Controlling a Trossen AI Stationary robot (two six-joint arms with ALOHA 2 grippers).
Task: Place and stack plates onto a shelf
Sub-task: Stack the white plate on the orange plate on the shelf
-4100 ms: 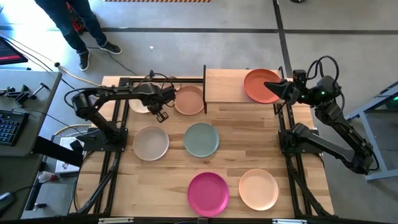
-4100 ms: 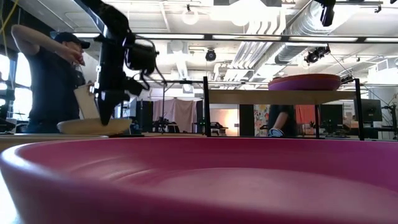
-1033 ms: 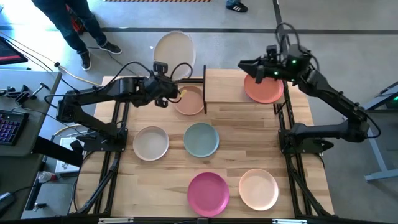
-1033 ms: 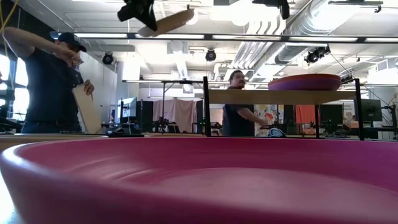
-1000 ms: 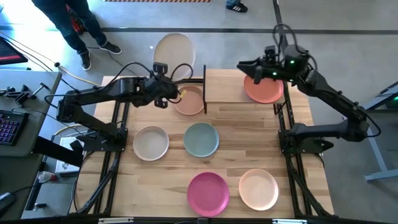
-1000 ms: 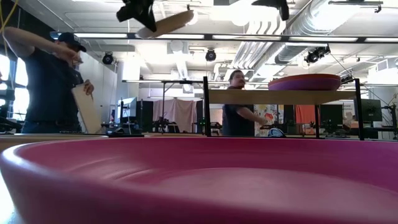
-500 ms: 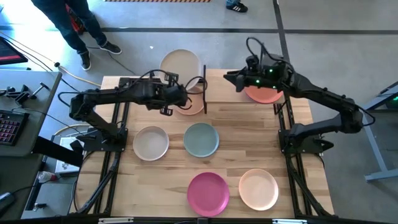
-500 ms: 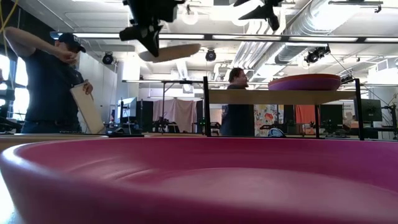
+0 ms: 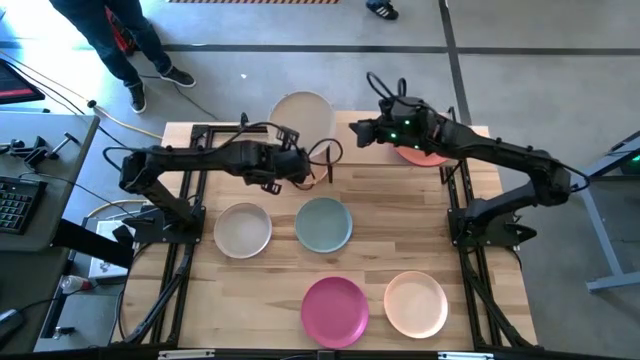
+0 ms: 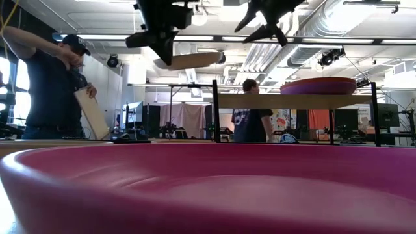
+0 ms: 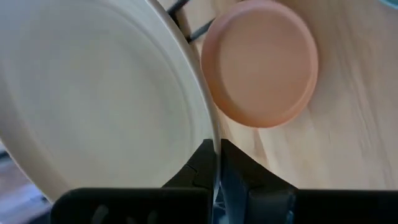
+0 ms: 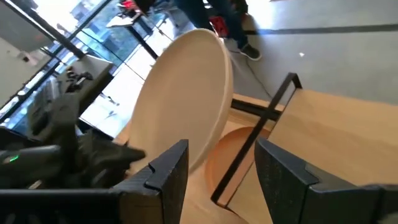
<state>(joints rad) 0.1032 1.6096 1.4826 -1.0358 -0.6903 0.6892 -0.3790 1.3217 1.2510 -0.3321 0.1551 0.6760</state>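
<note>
One cream plate (image 9: 303, 112) is clamped at its rim by the left end effector (image 9: 300, 170), high beside the shelf (image 10: 296, 100). Right end effector (image 9: 357, 130), fingers apart, should probably take the far rim while the plate stays level.

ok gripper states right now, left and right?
Left gripper: closed on the rim of the cream plate, held in the air.
Right gripper: open, empty, facing the cream plate above the shelf.
</note>
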